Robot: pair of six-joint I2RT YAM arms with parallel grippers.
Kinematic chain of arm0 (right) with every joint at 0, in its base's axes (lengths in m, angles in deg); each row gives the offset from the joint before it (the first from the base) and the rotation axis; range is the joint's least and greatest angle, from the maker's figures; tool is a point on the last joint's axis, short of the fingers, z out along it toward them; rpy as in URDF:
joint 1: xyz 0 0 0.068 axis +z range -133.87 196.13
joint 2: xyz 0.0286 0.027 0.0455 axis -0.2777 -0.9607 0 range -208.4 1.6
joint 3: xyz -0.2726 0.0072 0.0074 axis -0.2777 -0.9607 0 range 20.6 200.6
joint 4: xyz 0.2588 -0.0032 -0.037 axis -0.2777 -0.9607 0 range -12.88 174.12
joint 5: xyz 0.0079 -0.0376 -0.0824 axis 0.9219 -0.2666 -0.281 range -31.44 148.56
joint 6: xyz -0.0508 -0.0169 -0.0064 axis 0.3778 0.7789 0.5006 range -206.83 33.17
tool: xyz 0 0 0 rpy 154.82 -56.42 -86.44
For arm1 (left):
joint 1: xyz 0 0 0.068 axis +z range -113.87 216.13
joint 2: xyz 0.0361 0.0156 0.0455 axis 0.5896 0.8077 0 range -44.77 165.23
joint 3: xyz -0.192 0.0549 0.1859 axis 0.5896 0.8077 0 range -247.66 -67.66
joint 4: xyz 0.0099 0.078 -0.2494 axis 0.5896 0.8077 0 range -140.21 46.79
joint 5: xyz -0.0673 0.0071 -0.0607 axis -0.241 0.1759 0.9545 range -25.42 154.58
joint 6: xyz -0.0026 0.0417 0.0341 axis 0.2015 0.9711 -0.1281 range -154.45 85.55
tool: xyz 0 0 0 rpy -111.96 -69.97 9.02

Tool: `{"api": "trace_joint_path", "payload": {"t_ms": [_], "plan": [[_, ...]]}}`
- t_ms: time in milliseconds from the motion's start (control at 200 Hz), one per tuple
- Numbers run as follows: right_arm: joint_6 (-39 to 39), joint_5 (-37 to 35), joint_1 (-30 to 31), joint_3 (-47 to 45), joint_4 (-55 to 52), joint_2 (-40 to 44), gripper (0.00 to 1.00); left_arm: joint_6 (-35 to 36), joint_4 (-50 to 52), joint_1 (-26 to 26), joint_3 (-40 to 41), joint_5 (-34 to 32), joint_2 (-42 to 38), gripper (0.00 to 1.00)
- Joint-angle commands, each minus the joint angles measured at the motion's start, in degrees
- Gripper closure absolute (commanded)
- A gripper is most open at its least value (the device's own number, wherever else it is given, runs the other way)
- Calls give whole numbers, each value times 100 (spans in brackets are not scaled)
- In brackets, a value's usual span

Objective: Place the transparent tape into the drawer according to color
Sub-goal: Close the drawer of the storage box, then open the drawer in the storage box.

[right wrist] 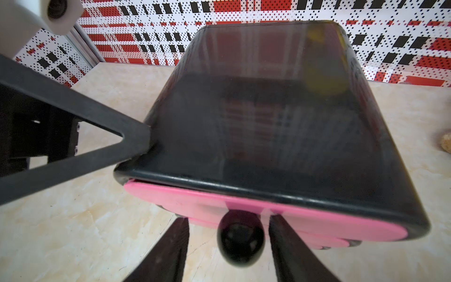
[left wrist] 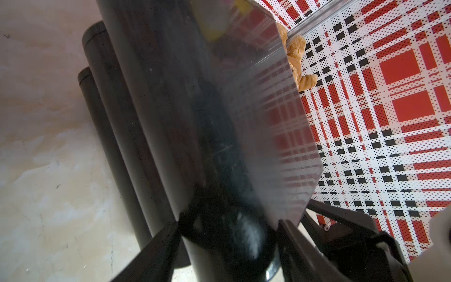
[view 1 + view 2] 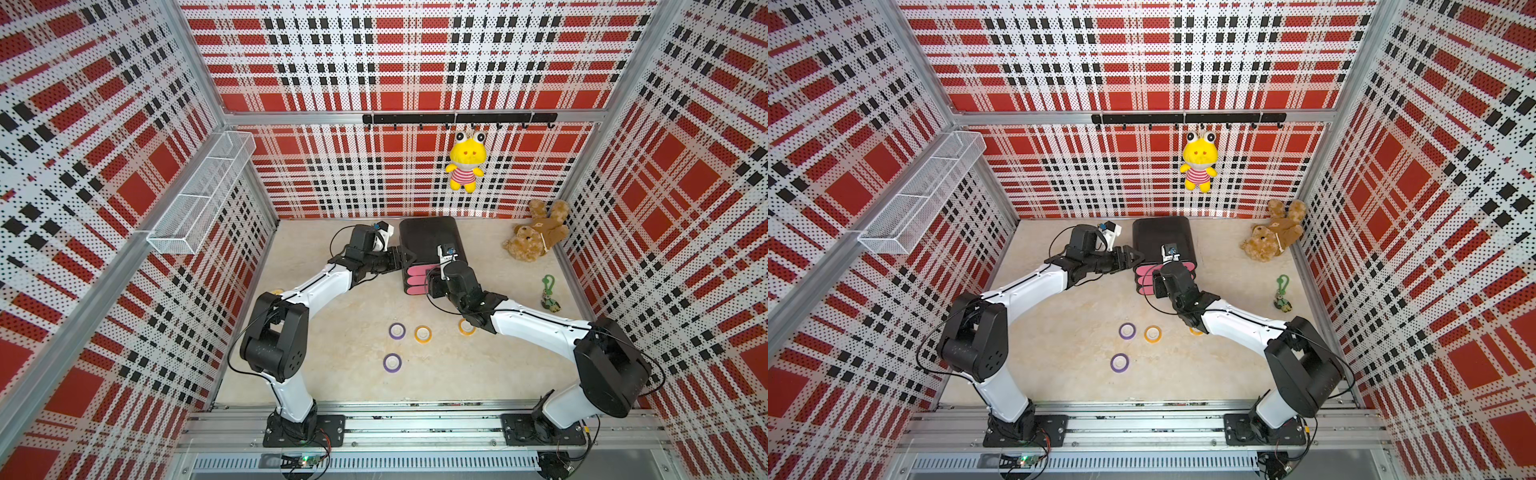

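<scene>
A black drawer cabinet (image 3: 430,237) with three pink drawer fronts (image 3: 415,280) stands at the back of the table. My left gripper (image 3: 401,255) (image 2: 228,222) is shut on the cabinet's front left corner, with the body (image 2: 195,122) between its fingers. The right gripper (image 1: 228,218) is open in front of the top pink front (image 1: 195,197), its fingers either side of the black knob (image 1: 240,238) with gaps showing. Transparent tape lies in front: two purple rolls (image 3: 397,331) (image 3: 392,362), an orange roll (image 3: 423,333), and another orange roll (image 3: 467,326) partly under the right arm.
A brown teddy bear (image 3: 536,230) lies at the back right, and a green keychain figure (image 3: 550,295) sits near the right wall. A yellow plush (image 3: 465,162) hangs from the hook rail (image 3: 457,118). A white wire basket (image 3: 199,195) is mounted on the left wall.
</scene>
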Motion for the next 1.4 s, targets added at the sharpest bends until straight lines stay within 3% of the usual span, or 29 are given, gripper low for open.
{"api": "trace_joint_path", "payload": {"t_ms": [0,411,672,842,967,1398], "plan": [[86,-175,-41,52,311,-44,40,116,118,-25,-104,163,80,30],[46,-120,-50,99,227,-147,36,134,146,-25,-123,146,86,30],[-143,190,-50,-149,-297,556,17,142,182,-26,-149,137,91,30],[-180,564,-85,-509,-486,921,15,160,182,-17,-140,139,78,28],[-79,668,-106,-1120,41,1122,15,169,182,-16,-123,154,77,27],[8,770,-383,-1133,765,154,15,177,177,0,-116,177,107,26]]}}
